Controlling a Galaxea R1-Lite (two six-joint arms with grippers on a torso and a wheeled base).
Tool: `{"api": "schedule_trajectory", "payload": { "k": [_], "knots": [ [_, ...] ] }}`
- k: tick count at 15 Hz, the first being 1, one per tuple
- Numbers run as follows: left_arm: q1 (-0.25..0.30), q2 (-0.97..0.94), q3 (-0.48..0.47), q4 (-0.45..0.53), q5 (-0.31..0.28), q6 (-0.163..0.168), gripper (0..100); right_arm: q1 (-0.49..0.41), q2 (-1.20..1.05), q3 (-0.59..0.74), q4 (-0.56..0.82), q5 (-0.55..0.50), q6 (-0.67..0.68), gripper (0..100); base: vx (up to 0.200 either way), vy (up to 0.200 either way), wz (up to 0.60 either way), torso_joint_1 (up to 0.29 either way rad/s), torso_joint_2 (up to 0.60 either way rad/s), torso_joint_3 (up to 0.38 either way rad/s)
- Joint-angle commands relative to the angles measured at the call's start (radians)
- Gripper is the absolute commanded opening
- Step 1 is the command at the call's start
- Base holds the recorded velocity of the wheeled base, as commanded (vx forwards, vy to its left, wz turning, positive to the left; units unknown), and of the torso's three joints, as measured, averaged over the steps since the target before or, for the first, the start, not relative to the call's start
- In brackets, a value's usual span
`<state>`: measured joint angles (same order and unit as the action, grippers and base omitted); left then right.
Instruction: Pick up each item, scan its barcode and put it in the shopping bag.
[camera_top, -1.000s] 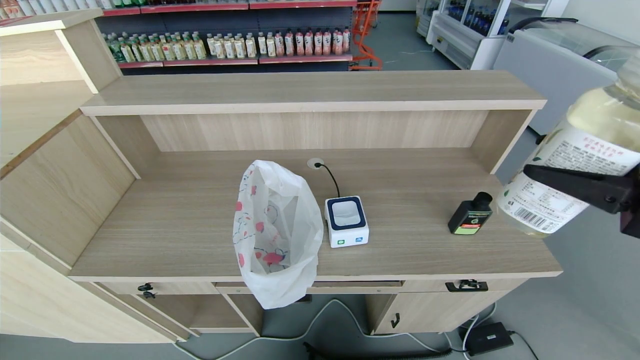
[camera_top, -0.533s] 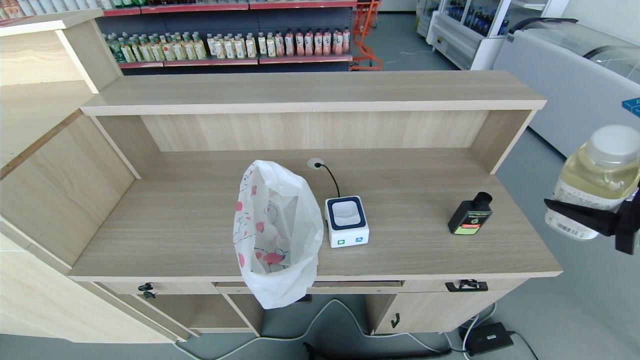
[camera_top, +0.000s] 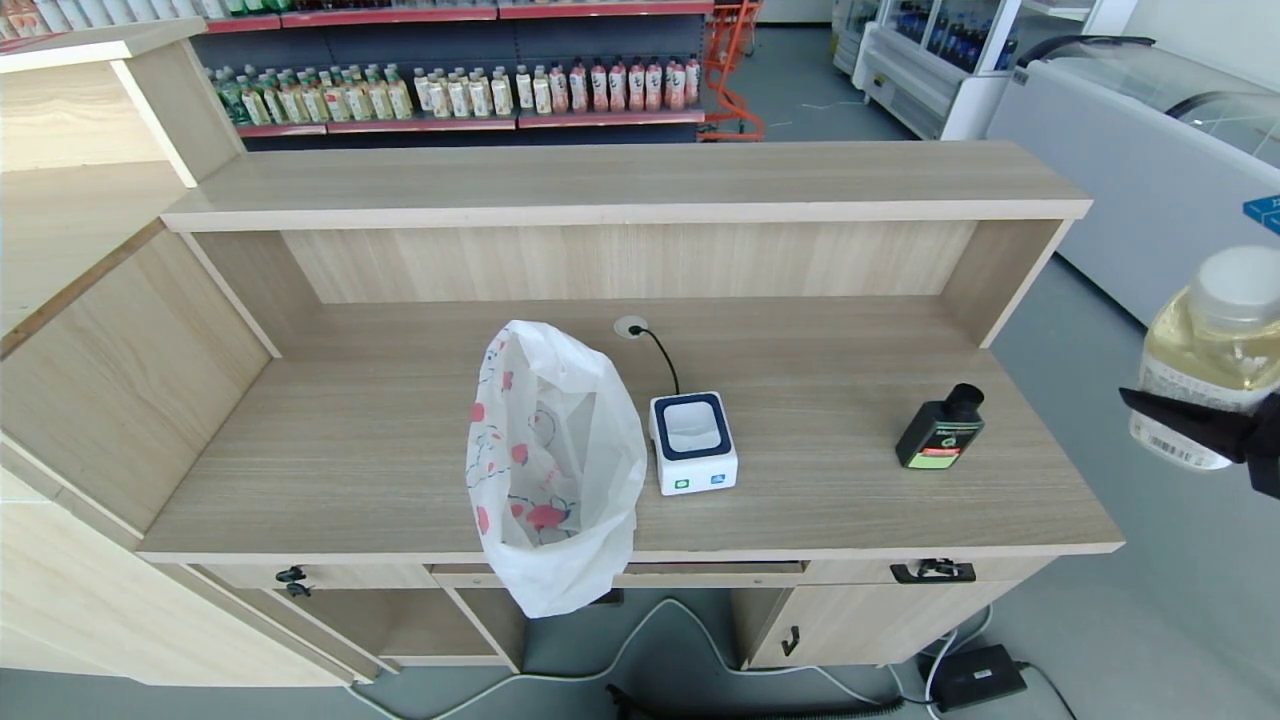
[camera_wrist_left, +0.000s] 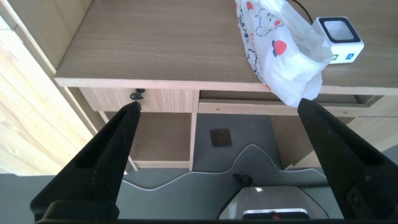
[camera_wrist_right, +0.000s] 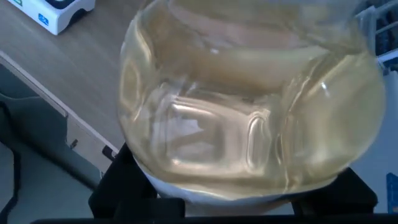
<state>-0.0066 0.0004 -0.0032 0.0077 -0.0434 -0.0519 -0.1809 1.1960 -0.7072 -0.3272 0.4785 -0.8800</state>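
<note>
Gripping the bottle (camera_top: 1215, 345), the right gripper (camera_top: 1195, 420) hangs past the counter edge (camera_top: 1062, 470).

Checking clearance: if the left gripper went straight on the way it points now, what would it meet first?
The left gripper would likely meet the counter's drawer front first, just under the top, beside the shopping bag; depth is unclear.

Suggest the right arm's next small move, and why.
Probably carry the bottle left toward the scanner, barcode facing its window. The right gripper grips it out past the counter's right end, well away from the scanner.
</note>
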Motion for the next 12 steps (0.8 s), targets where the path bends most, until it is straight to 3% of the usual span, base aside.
{"api": "schedule_trajectory", "payload": {
  "k": [1, 3, 12],
  "knots": [
    [0.000, 0.000, 0.000, 0.000, 0.000, 0.000, 100, 0.058, 0.088, 0.003, -0.119, 0.000, -0.054, 0, 0.000, 0.000, 0.00, 0.000, 0.00, 0.000],
    [0.000, 0.000, 0.000, 0.000, 0.000, 0.000, 100, 0.103, 0.162, 0.003, -0.245, -0.001, -0.096, 0, 0.000, 0.000, 0.00, 0.000, 0.00, 0.000],
    [0.000, 0.000, 0.000, 0.000, 0.000, 0.000, 100, 0.178, 0.215, -0.006, -0.259, -0.041, -0.117, 0, 0.000, 0.000, 0.00, 0.000, 0.00, 0.000]
  ]
}}
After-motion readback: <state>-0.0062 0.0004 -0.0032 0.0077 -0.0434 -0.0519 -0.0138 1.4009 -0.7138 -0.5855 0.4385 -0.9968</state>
